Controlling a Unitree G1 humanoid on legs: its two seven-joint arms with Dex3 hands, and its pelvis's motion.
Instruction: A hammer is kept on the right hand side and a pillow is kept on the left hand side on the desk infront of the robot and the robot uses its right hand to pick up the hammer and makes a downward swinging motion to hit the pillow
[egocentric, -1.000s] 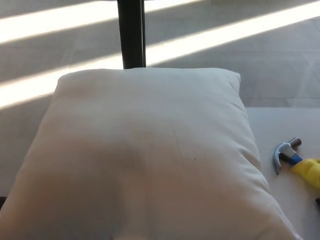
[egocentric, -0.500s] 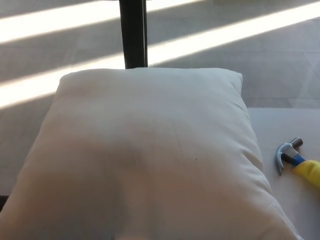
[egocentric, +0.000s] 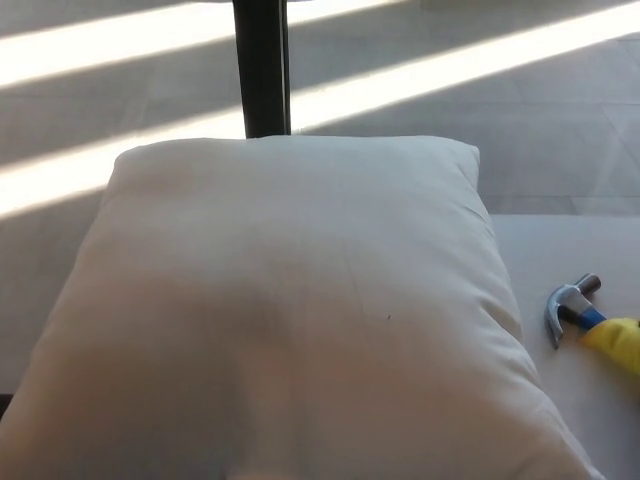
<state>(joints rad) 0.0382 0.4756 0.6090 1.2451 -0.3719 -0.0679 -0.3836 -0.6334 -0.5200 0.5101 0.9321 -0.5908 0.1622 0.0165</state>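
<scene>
Neither of your hands is in the picture right now, operator, left or right, so there is no arm pose to call and I cannot tell you how far open either one is or whether it has hold of anything. Starting on the left, the white pillow (egocentric: 290, 310) fills most of the view, lying flat and plump, its far edge up against the base of a dark post (egocentric: 262, 65) that stands on the sunlit floor (egocentric: 90, 110) beyond. Moving right, a strip of pale desk (egocentric: 575, 400) shows past the pillow's right edge. There lies the hammer (egocentric: 590, 325), near the pillow but apart from it, its metal claw head towards the pillow, a blue collar behind the head and the yellow grip running off the right edge of the frame. It lies on the desk with nothing touching it. Against half a second ago, the whole picture has slid slightly to the left, post, pillow and hammer together, so that is your head camera shifting; the pillow and hammer themselves have not moved on the desk.
</scene>
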